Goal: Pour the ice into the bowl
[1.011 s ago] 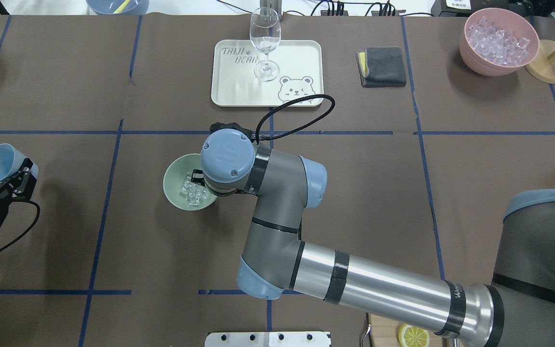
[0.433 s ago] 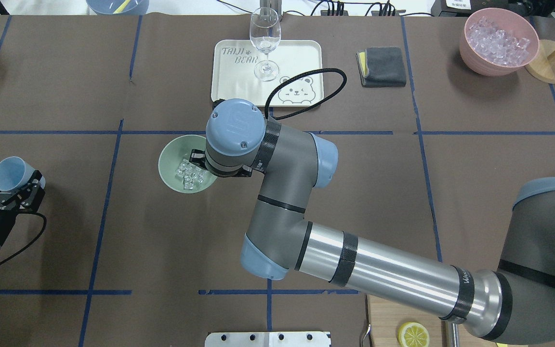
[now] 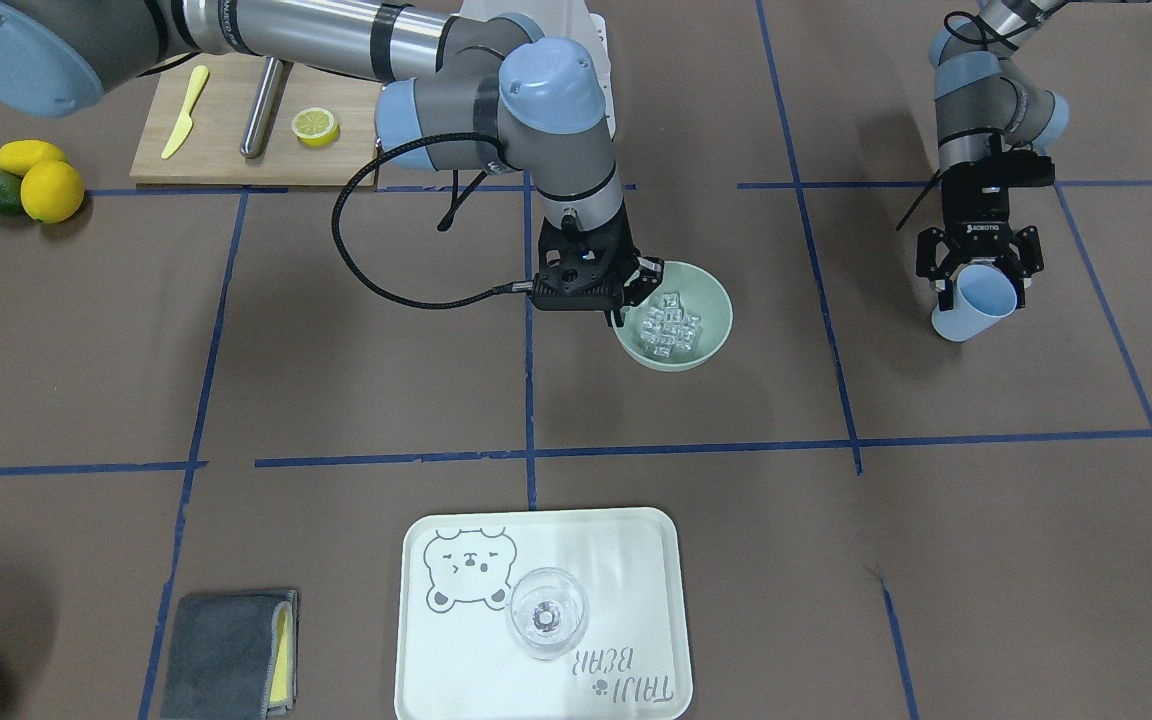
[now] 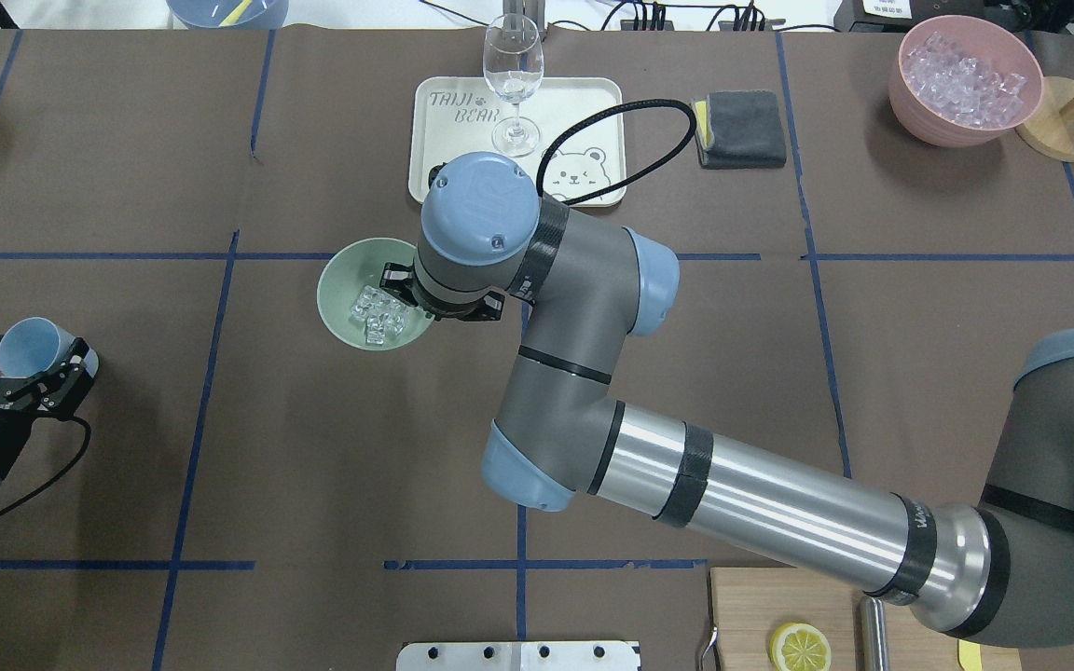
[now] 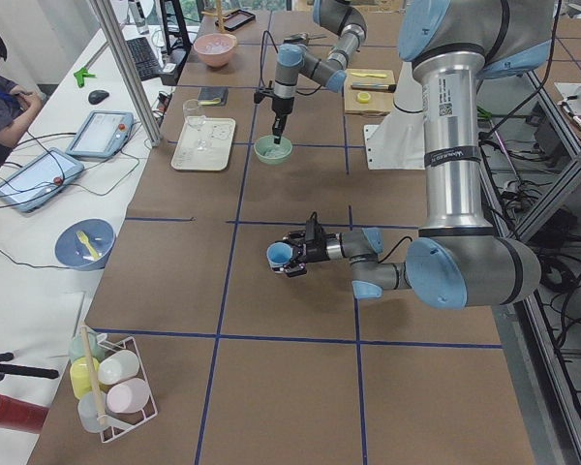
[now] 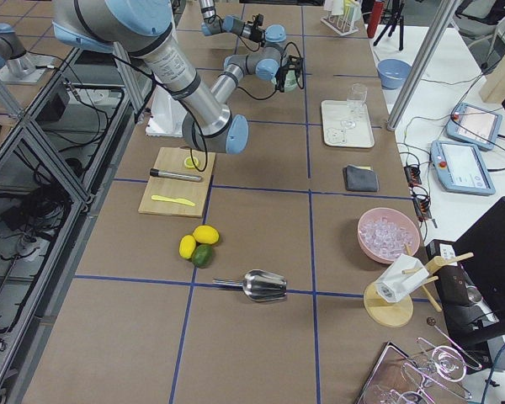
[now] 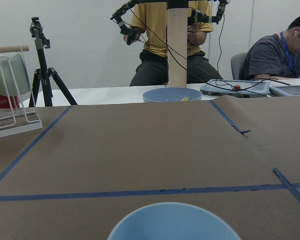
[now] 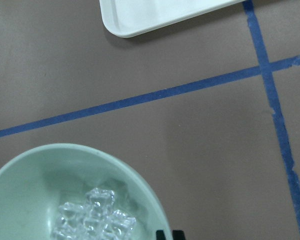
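Note:
The pale green bowl (image 4: 343, 289) holds a small heap of clear ice (image 4: 378, 315) near the table's middle; it also shows in the front view (image 3: 718, 305) with the ice (image 3: 669, 328). My right gripper (image 3: 631, 300) is shut on the bowl's rim on the robot's right side; its wrist hides it in the overhead view. The right wrist view shows the bowl (image 8: 140, 180), the ice (image 8: 95, 220) and the fingertips (image 8: 169, 234) at the rim. My left gripper (image 4: 29, 377) is open around an empty blue cup (image 4: 24, 343) lying on its side, far to the left.
A white tray (image 4: 584, 102) with a wine glass (image 4: 513, 79) lies just beyond the bowl. A grey cloth (image 4: 740, 129) and a pink bowl of ice (image 4: 964, 79) sit at the back right. A cutting board with a lemon half (image 4: 798, 646) is at the near edge.
My right gripper has moved away from the robot toward the tray, and the green bowl with its ice has moved with it. My left gripper has drawn back toward the robot with the cup.

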`<act>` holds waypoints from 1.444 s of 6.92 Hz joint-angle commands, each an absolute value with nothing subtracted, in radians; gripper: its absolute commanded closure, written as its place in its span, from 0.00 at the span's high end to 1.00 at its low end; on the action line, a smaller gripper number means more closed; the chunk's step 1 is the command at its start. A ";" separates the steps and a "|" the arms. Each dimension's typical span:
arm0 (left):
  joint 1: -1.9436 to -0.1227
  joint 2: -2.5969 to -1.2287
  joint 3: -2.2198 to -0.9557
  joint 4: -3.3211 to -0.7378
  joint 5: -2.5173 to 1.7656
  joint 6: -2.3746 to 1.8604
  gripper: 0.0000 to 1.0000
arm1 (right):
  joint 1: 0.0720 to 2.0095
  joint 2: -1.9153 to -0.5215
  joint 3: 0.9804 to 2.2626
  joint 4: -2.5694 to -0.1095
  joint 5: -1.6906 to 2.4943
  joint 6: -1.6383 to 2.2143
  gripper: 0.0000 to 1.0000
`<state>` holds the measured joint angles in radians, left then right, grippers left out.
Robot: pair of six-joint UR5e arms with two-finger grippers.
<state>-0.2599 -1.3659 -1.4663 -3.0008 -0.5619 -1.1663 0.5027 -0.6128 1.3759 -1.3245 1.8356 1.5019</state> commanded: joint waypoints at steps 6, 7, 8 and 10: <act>-0.290 -1.220 -1.741 -3.005 -0.697 -0.985 1.00 | 0.592 -0.889 1.689 -1.470 1.875 1.356 0.00; -0.378 -1.216 -1.803 -3.005 -0.813 -0.900 1.00 | 0.616 -0.994 1.771 -1.470 1.876 1.304 0.00; -0.506 -1.216 -1.825 -3.004 -0.982 -0.815 1.00 | 0.639 -1.068 1.834 -1.462 1.876 1.237 0.00; -0.781 -1.232 -1.813 -2.953 -1.339 -0.592 1.00 | 0.710 -1.191 1.865 -1.390 1.884 1.211 0.00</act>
